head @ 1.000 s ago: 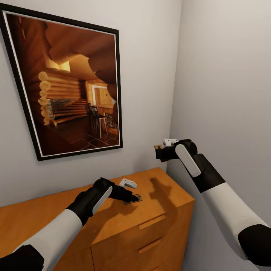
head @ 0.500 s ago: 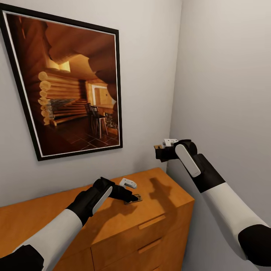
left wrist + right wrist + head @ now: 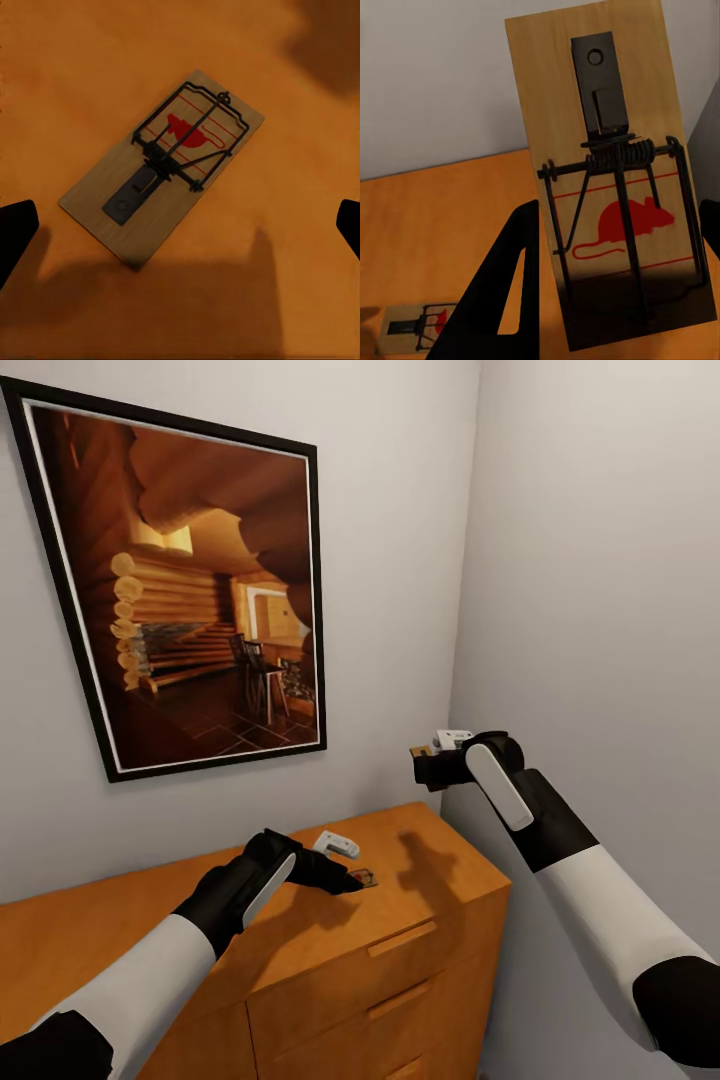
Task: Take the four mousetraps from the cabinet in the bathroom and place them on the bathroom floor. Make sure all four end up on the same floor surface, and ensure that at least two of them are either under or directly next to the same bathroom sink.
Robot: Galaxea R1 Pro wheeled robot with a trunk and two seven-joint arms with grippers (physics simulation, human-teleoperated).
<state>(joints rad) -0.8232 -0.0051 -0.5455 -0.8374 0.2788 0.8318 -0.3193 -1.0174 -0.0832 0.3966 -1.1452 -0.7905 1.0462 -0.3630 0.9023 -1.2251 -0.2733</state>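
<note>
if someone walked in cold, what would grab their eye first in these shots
Probably the big black-framed picture of a log-cabin interior on the wall above the orange-brown cabinet. Next, the right gripper raised near the corner, gripping a wooden mousetrap with a red mouse print. Last, the left gripper low over the cabinet top, jaws spread either side of another mousetrap lying flat there.

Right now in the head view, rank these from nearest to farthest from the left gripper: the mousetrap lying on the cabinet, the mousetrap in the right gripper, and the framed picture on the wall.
1. The mousetrap on the cabinet: at the left gripper fingertips, on the cabinet top.
2. The mousetrap in the right gripper: up to the right, held above the cabinet's end.
3. The framed picture: on the wall above.

The last two are close to call.
</note>
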